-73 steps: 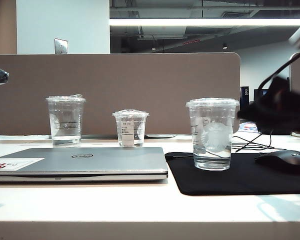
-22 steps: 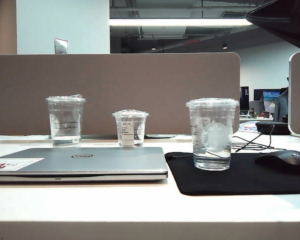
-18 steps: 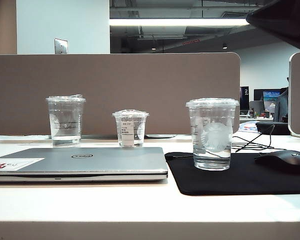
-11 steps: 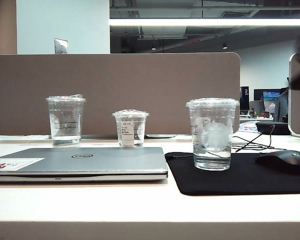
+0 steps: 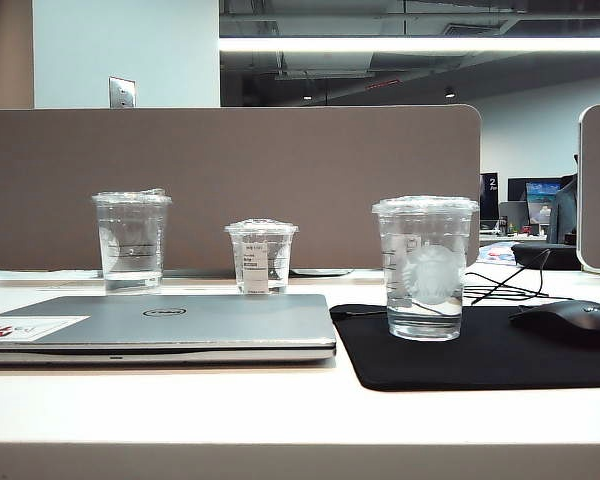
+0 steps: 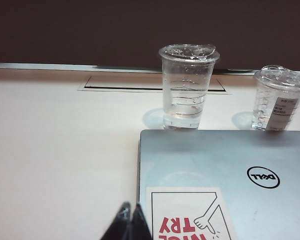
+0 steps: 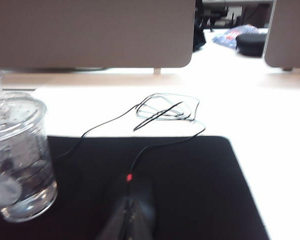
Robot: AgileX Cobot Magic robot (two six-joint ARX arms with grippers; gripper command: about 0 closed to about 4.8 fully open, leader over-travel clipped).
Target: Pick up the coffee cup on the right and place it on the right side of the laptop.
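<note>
Exterior view shows the coffee cup [image 5: 425,267] standing upright on the black mouse pad [image 5: 480,350], just to the right of the closed laptop [image 5: 160,325], with nothing of mine touching it. As I judge it, the placing is done: the cup sits beside the laptop's right edge, apart from it by a narrow strip of pad, and no arm shows in that view at all. My right gripper [image 7: 130,220] is held level, well above the table and back from the pad, with its fingertips pressed together and empty, pointing at the computer mouse [image 7: 137,197] and its cable [image 7: 162,112], while the coffee cup [image 7: 17,160] stands off to one side of it, near but not in contact. My left gripper [image 6: 130,222] is also closed on nothing, sitting above the table [image 6: 55,160] right at the laptop's [image 6: 230,175] sticker corner, with the lined cup [image 6: 187,85] and the small labelled cup [image 6: 280,97] standing beyond the laptop, untouched. What is left, if anything, looks like no more than parking my right arm; the cup itself needs no further move.
</note>
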